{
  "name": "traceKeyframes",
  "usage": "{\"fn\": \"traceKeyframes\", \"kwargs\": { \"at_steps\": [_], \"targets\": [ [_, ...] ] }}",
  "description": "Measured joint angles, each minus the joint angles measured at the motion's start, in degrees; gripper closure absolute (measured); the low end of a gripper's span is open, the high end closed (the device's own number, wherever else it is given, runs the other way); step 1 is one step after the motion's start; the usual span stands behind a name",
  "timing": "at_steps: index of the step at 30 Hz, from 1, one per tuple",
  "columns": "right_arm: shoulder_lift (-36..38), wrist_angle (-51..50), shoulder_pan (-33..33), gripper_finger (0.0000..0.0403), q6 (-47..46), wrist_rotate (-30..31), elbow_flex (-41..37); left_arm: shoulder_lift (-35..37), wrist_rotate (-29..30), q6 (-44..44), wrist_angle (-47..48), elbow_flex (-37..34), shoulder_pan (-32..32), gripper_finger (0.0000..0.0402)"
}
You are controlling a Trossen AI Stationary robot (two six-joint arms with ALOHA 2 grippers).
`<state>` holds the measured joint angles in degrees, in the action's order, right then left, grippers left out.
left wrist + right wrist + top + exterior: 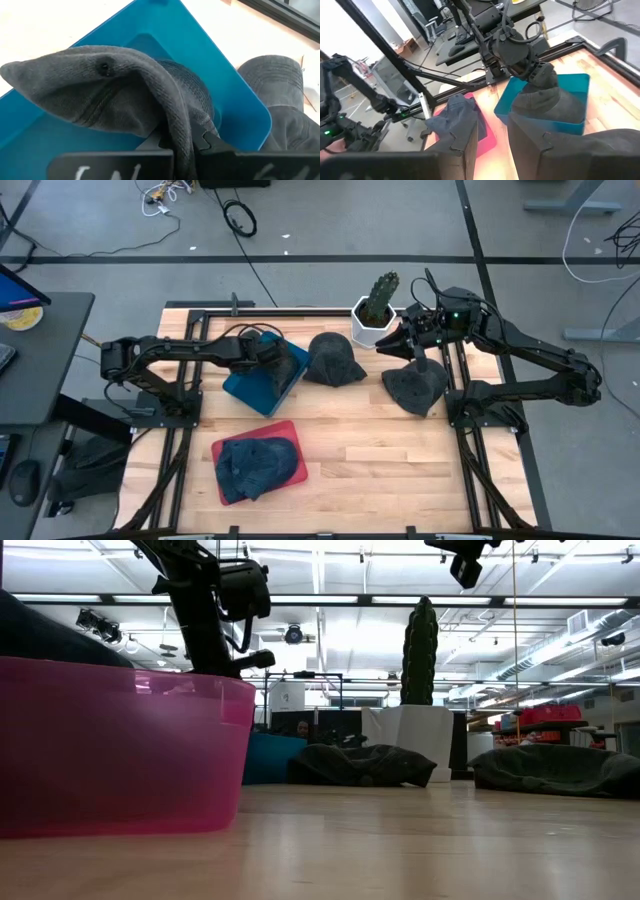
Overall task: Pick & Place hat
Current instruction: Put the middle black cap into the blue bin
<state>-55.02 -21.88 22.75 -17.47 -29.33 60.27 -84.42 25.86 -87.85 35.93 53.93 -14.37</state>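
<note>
My left gripper [182, 145] is shut on a dark grey hat [100, 95] over the blue bin [210, 55], left of the table's middle [245, 388]. My right gripper [492, 145] is mostly shut and hovers in the air near the white cactus pot [365, 325], touching nothing. A second dark hat [335, 360] lies flat on the table just right of the blue bin. A third dark hat [417, 387] lies on the table below the right gripper [388, 345]. A bluish hat [260, 465] fills the pink bin [225, 448]. My left gripper pinches a bunched fold of the grey hat's cloth [177, 127] between its two fingers, coming at it from above. The hat spreads out below the fingers, and its lower part [540, 102] sits inside the blue bin.
The cactus [380, 295] in its white pot stands at the table's far edge. The pink bin [110, 740] sits near the near edge, close to the low camera. Bare wood lies in the table's near right part [390, 470]. Metal frame rails run along both sides.
</note>
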Motion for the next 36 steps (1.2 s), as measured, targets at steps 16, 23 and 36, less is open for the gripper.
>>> {"fn": "traceKeyframes", "kwargs": {
  "at_steps": [16, 23, 36],
  "targets": [
    [0.0, -0.12, 0.0, 0.0295, 0.0, 0.17, 0.0, -6.52, -2.36, -0.06, -3.43, 0.0, -1.99, 0.0398],
    [0.0, -0.31, 0.01, 0.0295, 0.0, 0.12, 0.0, -6.55, -2.66, -0.29, -4.57, 0.0, -1.97, 0.0366],
    [0.0, -4.77, 0.15, 0.0277, 0.0, 0.98, 0.0, -4.78, -3.14, 2.24, -7.82, 0.2, -1.53, 0.023]
  ]
}}
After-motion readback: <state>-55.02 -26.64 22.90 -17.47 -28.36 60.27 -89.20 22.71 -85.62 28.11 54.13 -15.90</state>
